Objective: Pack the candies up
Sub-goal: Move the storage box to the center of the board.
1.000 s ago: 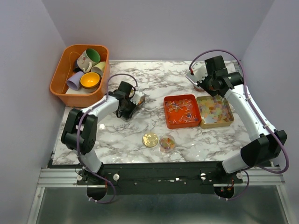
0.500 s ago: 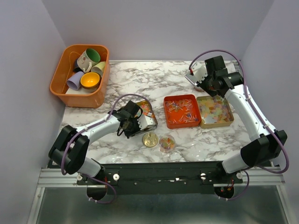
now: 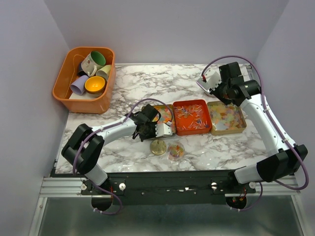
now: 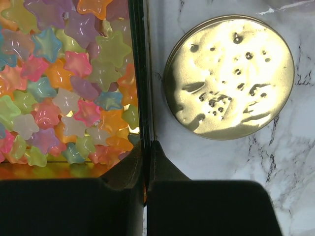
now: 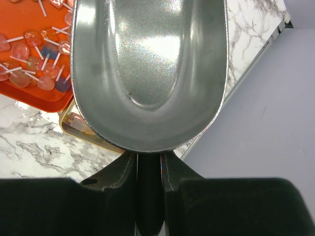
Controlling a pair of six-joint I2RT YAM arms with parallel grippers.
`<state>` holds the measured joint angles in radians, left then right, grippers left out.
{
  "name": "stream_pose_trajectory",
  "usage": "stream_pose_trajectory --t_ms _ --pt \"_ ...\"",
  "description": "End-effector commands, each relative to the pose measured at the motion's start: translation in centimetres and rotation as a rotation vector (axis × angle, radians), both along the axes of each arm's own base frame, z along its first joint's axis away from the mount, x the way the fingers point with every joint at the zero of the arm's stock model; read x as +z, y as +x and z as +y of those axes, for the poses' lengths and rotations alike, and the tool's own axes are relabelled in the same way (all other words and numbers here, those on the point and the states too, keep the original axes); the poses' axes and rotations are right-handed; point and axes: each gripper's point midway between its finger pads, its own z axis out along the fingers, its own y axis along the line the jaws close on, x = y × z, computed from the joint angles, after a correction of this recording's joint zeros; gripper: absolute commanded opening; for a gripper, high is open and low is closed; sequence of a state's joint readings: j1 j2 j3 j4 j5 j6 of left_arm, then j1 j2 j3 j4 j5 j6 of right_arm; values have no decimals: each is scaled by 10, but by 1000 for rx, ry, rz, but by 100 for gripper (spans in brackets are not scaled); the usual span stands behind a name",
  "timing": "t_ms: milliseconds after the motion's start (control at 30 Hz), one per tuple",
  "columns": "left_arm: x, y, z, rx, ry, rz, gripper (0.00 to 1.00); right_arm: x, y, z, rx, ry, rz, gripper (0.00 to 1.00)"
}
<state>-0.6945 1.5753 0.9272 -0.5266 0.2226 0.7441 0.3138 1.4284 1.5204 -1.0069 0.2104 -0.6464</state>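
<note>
Left jaws: the left gripper (image 4: 146, 160) is closed on the thin dark side wall of the small tin (image 4: 139, 73), one finger (image 4: 123, 174) inside it and one outside (both are black, blurred shapes along the bottom of the wrist view).
Candies: star-shaped candies (image 4: 74, 83) in pink, orange, yellow, green and blue fill the tin. The heap runs off the left and top edges of that frame.
Beside the tin: the gold disc (image 4: 229, 76) lies flat on the marble at upper right, near the wall but not touching it.
Right jaws: the right gripper (image 5: 147, 164) is clamped on the narrow handle of the scoop (image 5: 147, 64). The handle itself is almost wholly hidden between the fingers.
Scoop: its metal bowl is bare inside and held in the air, covering most of the wrist view.
Below the scoop: the orange tray (image 3: 191, 102) holds stick sweets. Only a corner of the gold tin (image 3: 227, 131) peeks out under the scoop in the wrist view. From above, the gold tin holds more pale, mixed pieces.
Centre of the top view: the small tin sits just left of the tray, partly covered by the left arm.
Lower centre: the round cup (image 3: 176, 151) has colourful candy pieces in it.
Upper left: the orange basket (image 3: 83, 105) holds the mugs (image 3: 94, 84).
</note>
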Motion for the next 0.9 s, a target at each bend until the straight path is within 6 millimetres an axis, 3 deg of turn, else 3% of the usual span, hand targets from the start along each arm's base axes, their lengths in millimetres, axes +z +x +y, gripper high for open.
stream_pose_trajectory --t_ms 0,433,467,533,633,733,867 --pt "3 15 -18 -63 -9 -80 8 6 -6 -1 -2 26 -15 1" --pt "9 23 -55 -89 -29 -48 13 2 -2 4 10 30 9 1" --pt "8 25 -56 -81 -21 -43 16 1 -1 4 11 30 11 1" --pt "8 27 -55 -41 -13 -38 35 1 -2 4 12 28 14 1" --pt "14 26 -52 -4 -32 -39 49 -1 -5 4 20 27 23 1" --pt "35 23 -50 29 -91 -71 55 -5 -11 6 38 35 44 1" --pt "97 24 -49 127 -227 -141 61 -8 -22 17 108 78 96 1"
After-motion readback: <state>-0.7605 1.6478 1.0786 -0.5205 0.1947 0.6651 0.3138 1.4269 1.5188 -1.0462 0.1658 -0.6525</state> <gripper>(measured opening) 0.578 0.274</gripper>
